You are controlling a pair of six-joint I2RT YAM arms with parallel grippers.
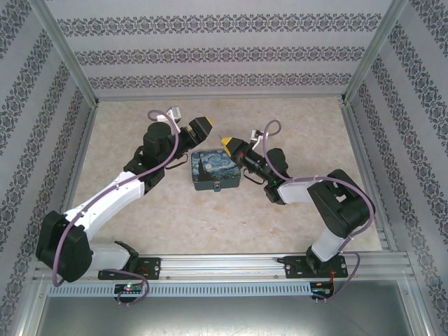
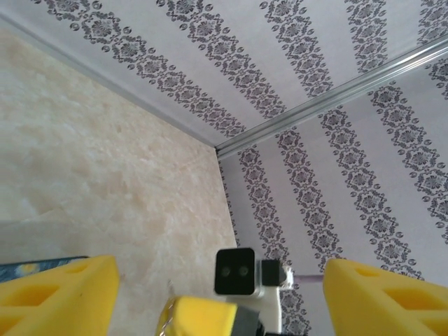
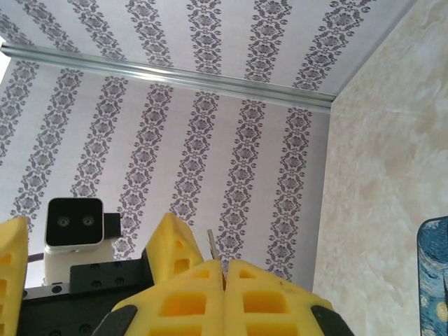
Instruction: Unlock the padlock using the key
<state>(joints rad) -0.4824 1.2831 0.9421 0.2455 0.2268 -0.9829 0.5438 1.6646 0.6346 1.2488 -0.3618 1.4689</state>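
I am holding my right end effector (image 3: 224, 283) pressed together on the key (image 3: 211, 246), whose thin silvery tip is poking out between the yellow pads. My left end effector (image 1: 201, 127) is standing with its pads wide apart, gripping nothing, just beyond the painted tin (image 1: 215, 170). The padlock (image 1: 218, 187) is showing as a small blue speck at the tin's near edge on the tabletop (image 1: 294, 119), touching neither end effector. I am judging the key picked up, while inserting and turning it are not yet done.
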